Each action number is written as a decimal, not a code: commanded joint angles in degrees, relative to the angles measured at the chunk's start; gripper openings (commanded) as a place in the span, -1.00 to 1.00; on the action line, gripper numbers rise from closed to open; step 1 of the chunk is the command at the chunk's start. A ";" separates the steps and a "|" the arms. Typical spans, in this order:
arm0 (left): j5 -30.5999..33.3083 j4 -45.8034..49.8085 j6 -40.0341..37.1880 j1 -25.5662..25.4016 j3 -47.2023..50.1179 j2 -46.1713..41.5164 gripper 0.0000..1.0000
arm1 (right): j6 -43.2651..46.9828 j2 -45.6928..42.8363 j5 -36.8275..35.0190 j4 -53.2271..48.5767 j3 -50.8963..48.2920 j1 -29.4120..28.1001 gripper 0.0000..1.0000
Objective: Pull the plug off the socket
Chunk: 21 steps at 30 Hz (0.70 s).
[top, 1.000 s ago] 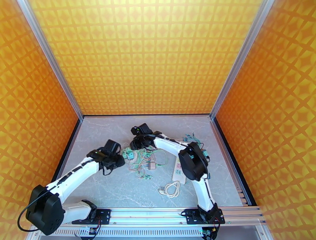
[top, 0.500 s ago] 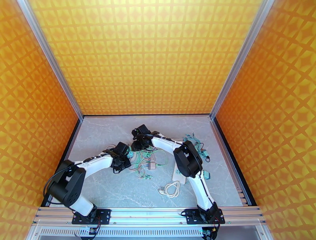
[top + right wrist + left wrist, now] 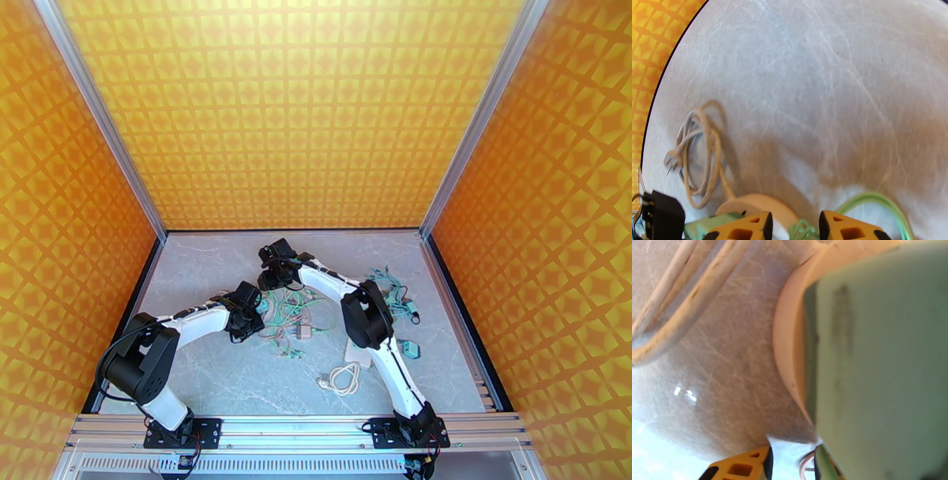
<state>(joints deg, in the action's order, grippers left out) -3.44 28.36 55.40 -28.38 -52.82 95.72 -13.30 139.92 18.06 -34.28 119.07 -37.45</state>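
Top external showed the socket (image 3: 358,354) lying flat on the bench (image 3: 205,379), left of centre. The left gripper hid most of it, so whether a plug sat in it could not be told. A coiled white cord (image 3: 340,379) lay just in front of another power strip and a small teal block (image 3: 408,347) near its right side. Both wrists hung beside a tangle of green wires (image 3: 288,316), close to the socket.

In the right wrist view, the right fingers (image 3: 746,227) stood a little apart with green wire in the gap. Whether they pinched it could not be told. In the left wrist view, one of the left fingers (image 3: 744,468) showed beside a green block (image 3: 884,370) close to the lens. Released or clenched could not be told.

A loose wire could probably catch on a finger and drag the tangle across the bench. Nothing appeared to hold the socket down, so pulling a plug might lift the whole socket instead. The grippers beside it might also knock it.

Nothing sat in a container; everything lay loose on the bench
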 commanded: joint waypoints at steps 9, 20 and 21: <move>4.37 7.48 -0.89 4.71 -3.66 3.42 -0.31 | 1.15 -7.15 5.92 3.45 -16.57 -2.14 -0.27; 8.88 11.34 -12.57 6.14 -9.39 6.27 -0.29 | -5.51 -18.83 5.61 14.64 -37.16 -6.30 -0.28; 8.89 11.10 -13.49 6.14 -9.62 6.32 -0.29 | -5.92 -19.35 5.29 15.10 -37.78 -6.40 -0.28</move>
<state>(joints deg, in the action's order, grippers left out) 1.17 41.19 46.19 -22.90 -60.80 100.38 -16.75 121.99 20.86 -18.28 84.60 -41.08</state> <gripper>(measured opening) 0.353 0.361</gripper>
